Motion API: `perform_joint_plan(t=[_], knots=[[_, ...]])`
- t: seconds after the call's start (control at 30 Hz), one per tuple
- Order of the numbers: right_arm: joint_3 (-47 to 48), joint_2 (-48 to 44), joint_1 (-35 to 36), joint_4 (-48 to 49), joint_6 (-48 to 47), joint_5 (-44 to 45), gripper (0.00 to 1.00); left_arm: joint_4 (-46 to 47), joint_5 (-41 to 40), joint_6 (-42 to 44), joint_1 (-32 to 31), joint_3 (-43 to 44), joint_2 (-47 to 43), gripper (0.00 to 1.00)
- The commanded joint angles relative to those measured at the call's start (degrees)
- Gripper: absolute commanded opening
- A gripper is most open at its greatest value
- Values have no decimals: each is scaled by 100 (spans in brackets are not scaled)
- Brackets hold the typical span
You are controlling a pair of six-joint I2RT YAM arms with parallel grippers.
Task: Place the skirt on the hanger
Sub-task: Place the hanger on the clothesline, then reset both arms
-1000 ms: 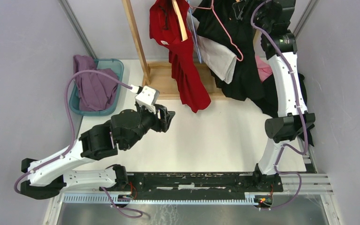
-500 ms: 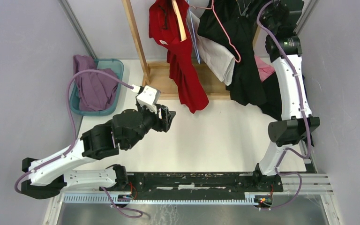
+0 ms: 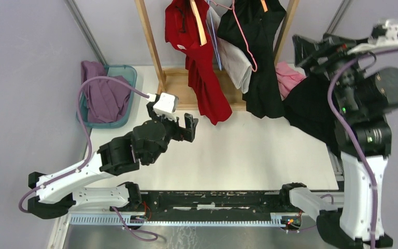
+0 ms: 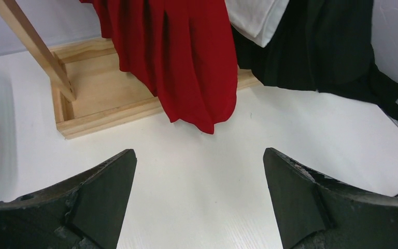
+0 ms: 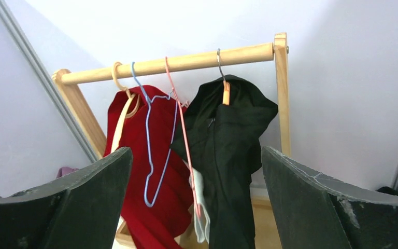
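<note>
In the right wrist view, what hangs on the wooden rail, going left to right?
Cream hanger with red garment → blue wire hanger → pink wire hanger → orange hanger with black garment.

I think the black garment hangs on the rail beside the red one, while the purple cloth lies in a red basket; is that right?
Not quite: the top external view shows the basket is teal, not red. The black garment does hang on the rail beside the red one, and the purple cloth lies in that basket.
</note>
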Motion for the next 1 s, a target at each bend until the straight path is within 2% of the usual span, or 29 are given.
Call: perform_joint_plan(t=[0.0,0.1,0.27,0.37,0.47,0.6,0.73,0.97], knots=[[-741,-376,-16,-811,-180,73,100,778,-253,192,126,-152,222,99],[-1367,-833,-9,-1042,-302,321,100,1158,90,410,300,-218,513,99],[-2342,-1526,-8,-1137,-331,546,100,1542,1268,624,1032,62,1303,99],[-2654,-1720,-13,-1226,-434,704,100,1773,2035,562,1983,53,1474,99],[-2907,-1787,-12,-1204,-586,858,100,2068,2589,392,3218,-253,1301,99],[-3354,-1798,-15,-969,-555,942,100,2330,2245,351,3943,-769,902,99],[-3860,-1710,-17,-799,-413,1003,100,2698,1552,263,4434,-1557,493,99],[-4408,-1759,-12,-465,-252,801,100,3274,697,87,4571,-2812,139,99]])
